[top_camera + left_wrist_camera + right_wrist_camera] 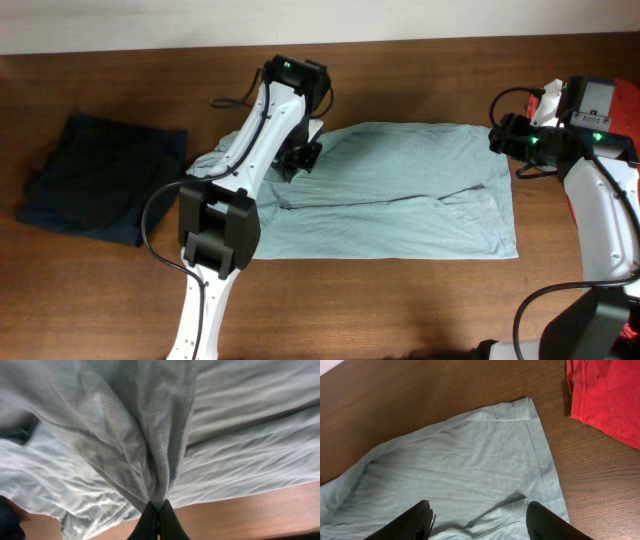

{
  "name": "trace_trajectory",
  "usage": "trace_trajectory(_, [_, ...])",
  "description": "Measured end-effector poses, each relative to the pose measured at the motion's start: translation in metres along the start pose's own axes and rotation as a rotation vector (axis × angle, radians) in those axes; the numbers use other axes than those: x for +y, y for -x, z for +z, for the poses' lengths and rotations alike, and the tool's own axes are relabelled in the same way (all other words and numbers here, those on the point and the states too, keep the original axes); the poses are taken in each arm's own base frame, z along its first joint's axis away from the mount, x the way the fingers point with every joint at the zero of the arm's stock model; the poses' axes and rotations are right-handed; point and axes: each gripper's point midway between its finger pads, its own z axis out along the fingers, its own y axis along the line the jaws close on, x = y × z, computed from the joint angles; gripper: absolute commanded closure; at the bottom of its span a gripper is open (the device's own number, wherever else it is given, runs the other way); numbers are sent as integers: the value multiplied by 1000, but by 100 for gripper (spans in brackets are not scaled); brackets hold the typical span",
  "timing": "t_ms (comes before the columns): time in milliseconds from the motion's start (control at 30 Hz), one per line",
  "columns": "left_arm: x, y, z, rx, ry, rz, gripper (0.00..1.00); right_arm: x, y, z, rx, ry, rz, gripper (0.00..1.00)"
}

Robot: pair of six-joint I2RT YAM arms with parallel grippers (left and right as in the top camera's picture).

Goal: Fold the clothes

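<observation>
Pale grey-blue cotton T-shirt point(400, 190), the largest garment we see, lies spread on the brown wooden counter point(400, 310) at the middle. Its long axis runs across the overhead view from side to side. The stitched hem edge is at the right of that view and the sleeve end at the left, and a long crease follows the same axis.

Right next to it, at the far left of the overhead view, we find a dark navy soft garment point(100, 180) lying in a loose rumpled square. A bright orange-red cotton shirt point(610, 395) lies just beyond the T-shirt's hem corner, close to it but not touching.

The left hand point(159, 515) is clenched on the T-shirt near its upper sleeve end. Its fingers are pressed together, with a bunched ridge of the cloth pinched between them and drawn up off the counter.

The right hand point(479, 507) is released. Its fingers stand wide apart above the hem corner, and we see nothing between them but the cloth lying below.
</observation>
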Motion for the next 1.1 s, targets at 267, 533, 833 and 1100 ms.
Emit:
trace_trajectory(267, [-2,-3,4,17,-13,-17,48,0,0,0,0,0,1,34])
trace_trajectory(533, [41,11,2,-43,149,-64,42,0,1,0,-4,0,0,34])
trace_trajectory(833, [111,55,19,-225,11,-221,51,0,1,0,-4,0,0,34])
trace_trajectory(1100, [108,55,38,-217,-101,-178,58,0,1,0,-4,0,0,34])
